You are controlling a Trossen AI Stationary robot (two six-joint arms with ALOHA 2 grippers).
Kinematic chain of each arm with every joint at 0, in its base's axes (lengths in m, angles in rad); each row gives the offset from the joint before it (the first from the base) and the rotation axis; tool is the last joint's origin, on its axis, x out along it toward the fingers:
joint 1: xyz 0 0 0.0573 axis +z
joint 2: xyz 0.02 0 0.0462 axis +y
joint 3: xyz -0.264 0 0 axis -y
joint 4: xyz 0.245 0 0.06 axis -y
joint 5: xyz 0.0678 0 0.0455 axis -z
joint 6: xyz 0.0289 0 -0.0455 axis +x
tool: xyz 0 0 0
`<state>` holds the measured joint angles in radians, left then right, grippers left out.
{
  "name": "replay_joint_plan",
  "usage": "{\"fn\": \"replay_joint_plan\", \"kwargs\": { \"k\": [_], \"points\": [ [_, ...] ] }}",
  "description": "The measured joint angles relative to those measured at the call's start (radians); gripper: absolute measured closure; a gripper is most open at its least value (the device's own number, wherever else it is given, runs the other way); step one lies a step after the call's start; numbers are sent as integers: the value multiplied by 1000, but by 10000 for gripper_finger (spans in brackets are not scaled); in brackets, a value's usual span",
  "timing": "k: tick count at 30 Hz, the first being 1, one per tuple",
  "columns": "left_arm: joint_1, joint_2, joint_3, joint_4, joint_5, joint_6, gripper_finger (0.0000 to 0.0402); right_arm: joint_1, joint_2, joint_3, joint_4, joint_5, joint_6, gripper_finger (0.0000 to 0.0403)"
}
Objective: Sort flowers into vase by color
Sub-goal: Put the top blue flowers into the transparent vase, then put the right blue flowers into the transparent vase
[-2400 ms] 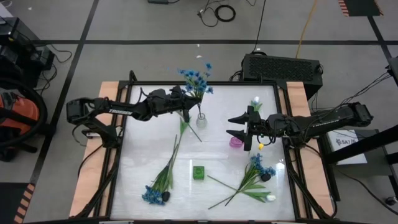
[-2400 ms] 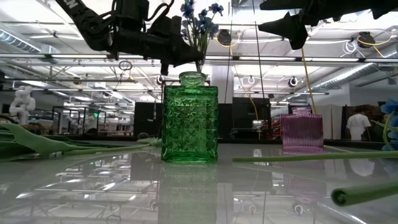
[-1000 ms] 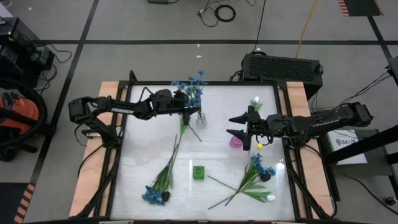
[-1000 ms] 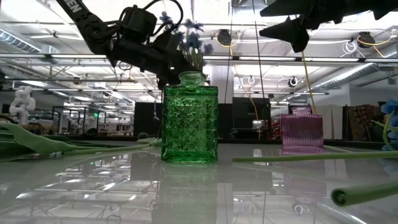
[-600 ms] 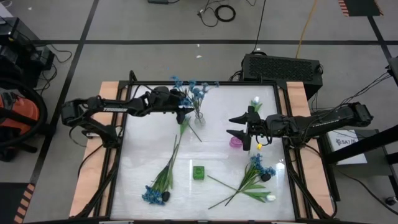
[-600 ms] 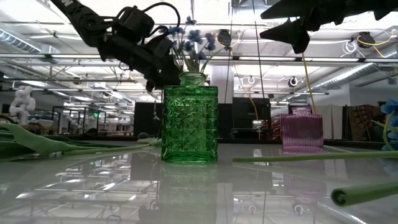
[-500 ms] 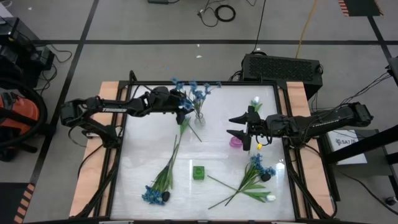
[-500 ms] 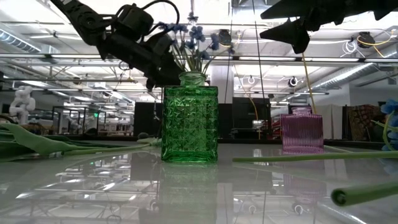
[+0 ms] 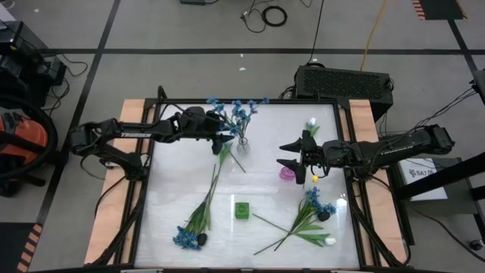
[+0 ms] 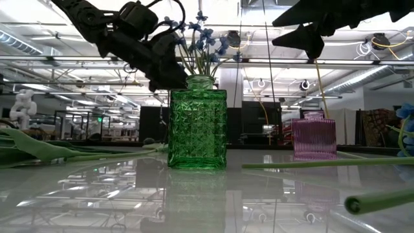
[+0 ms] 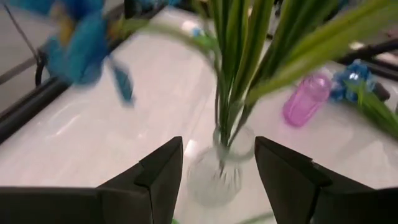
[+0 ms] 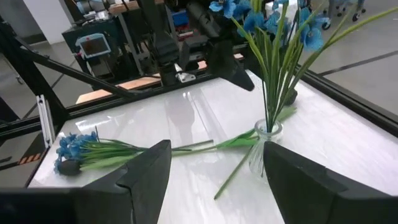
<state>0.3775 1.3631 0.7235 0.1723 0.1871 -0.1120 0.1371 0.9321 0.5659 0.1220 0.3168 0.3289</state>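
A white table (image 9: 182, 182) takes up the lower middle of the high view, with wooden strips along its left and right edges. Two dark arms reach in from either side.

The left arm stretches from the left edge toward the far middle of the table. The left gripper (image 9: 225, 138) has its fingers spread and holds nothing; it sits just beside a clear vase (image 9: 243, 141). In the left wrist view the clear vase shows between the two open fingers (image 11: 163, 171), apart from both.

The right arm comes in from the right edge. The right gripper (image 9: 286, 154) hovers with its fingers spread and empty, just beside a pink vase (image 9: 287, 172).

A blue bunch (image 9: 236, 111) stands upright in the clear vase, its blossoms fanned out above the rim. A loose green stem (image 9: 228, 156) lies on the table by that vase's base.

A second blue bunch (image 9: 193, 227) lies flat near the front left, blossoms toward the front edge. A third blue bunch (image 9: 312, 205) lies at the front right, with a white tulip (image 9: 329, 241) and green leaves beside it. Another white tulip (image 9: 311, 123) lies near the far right corner.

A small green vase (image 9: 242, 210) stands near the front middle, empty. In the low view it looms large in the foreground.
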Motion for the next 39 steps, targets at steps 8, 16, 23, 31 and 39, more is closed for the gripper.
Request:
{"fn": "replay_joint_plan", "kwargs": {
  "k": [8,16,23,31,39],
  "points": [
    [-6,-118,0,-194,0,11,194,0,0,0,-24,-3,38,156],
    [-52,-243,0,-403,0,-6,194,23,-46,0,-119,-8,160,156],
    [-132,-276,0,-425,0,-13,194,211,-61,0,-303,-33,386,156],
    [-246,-272,0,-479,0,-14,194,499,-9,0,-383,-34,584,156],
    [-333,-271,0,-479,0,-14,194,610,158,21,-408,-89,548,174]
  ]
}}
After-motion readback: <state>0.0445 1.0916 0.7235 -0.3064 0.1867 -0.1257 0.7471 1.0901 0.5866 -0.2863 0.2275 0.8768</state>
